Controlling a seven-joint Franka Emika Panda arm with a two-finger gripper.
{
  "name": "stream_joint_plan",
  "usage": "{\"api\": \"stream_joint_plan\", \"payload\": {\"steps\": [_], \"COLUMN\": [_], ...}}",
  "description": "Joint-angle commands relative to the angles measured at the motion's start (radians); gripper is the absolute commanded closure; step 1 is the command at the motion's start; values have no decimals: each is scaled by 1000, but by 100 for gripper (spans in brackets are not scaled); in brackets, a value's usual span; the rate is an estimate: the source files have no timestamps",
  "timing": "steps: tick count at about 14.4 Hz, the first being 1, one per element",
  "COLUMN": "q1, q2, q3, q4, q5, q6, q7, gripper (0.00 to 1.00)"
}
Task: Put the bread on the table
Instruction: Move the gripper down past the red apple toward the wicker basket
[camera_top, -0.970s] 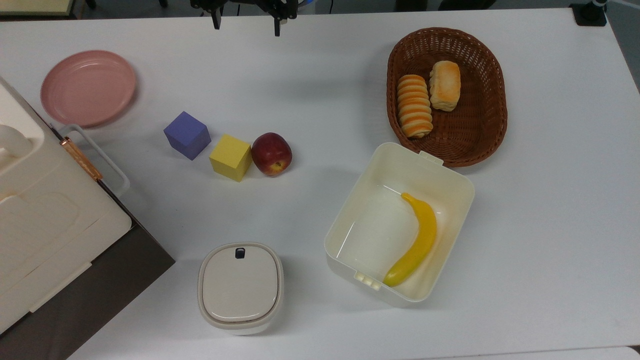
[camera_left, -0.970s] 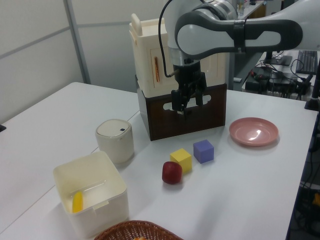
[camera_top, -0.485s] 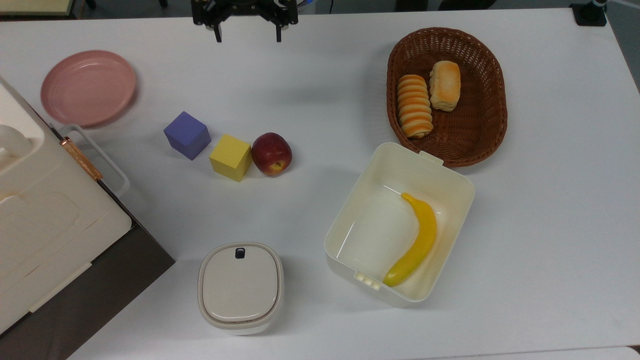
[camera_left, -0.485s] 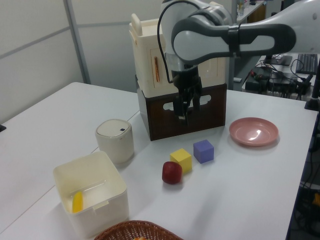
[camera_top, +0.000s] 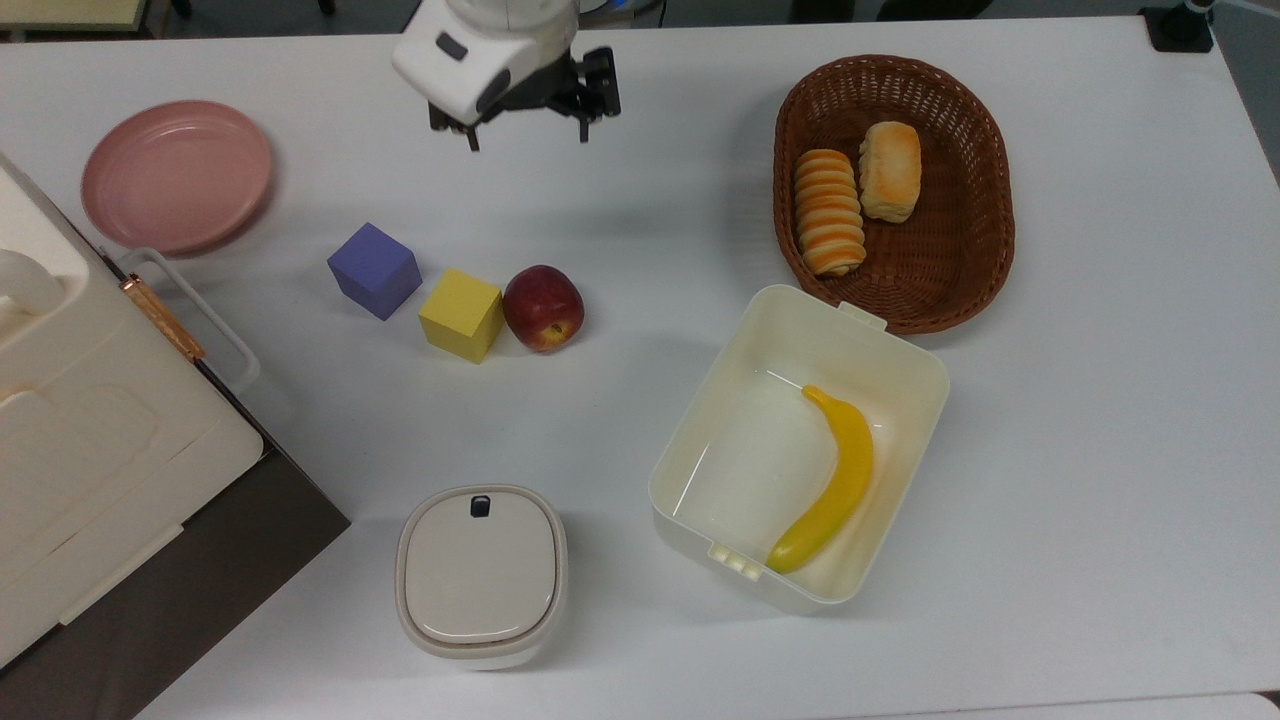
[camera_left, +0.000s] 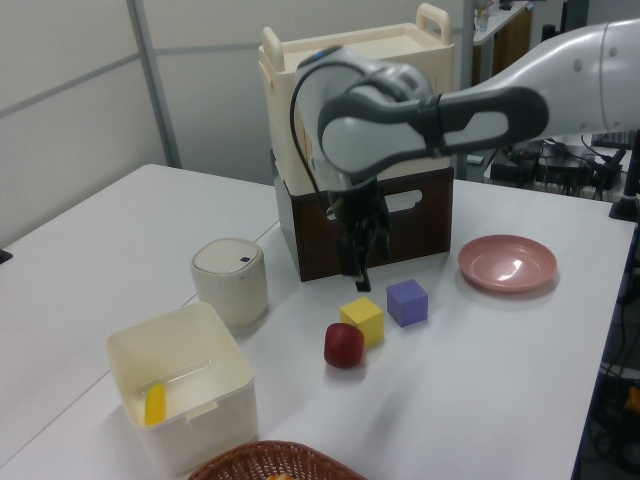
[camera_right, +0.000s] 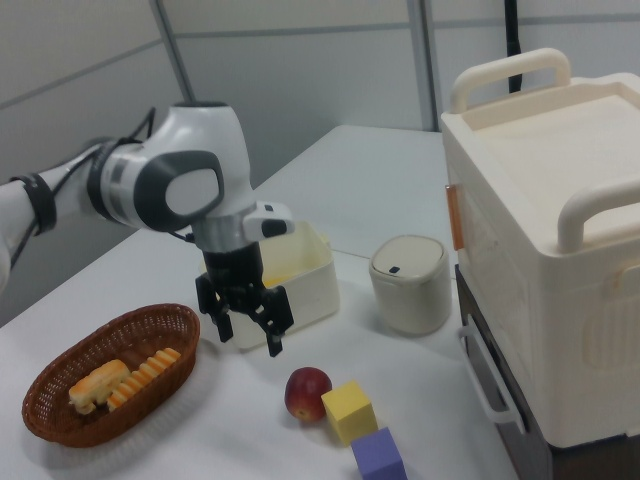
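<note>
Left view: basket (camera_left: 270, 462) cut by bottom edge, contents hidden; banana (camera_left: 155, 404) mostly behind bin wall (camera_left: 195, 415). Top view: arm (camera_top: 487, 35) cut at top edge; crate (camera_top: 90, 420) cut at left.

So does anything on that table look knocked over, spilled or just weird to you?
Nothing stands out. The bread lies beside a striped roll in the wicker basket, the banana rests in the open tub, and the apple and cubes sit upright. The gripper hangs open and empty.
</note>
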Motion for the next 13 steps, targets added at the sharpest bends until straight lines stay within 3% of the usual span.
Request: {"api": "stream_joint_plan", "payload": {"steps": [1,9,13], "q1": [8,7,8], "q2": [44,184,227], "q3": [-5,1,12], "q4": [-44,-61,-64], "q5": [0,-2,-12], "q6": [85,264,332], "q7": [16,20,84], "gripper": [0,0,0]}}
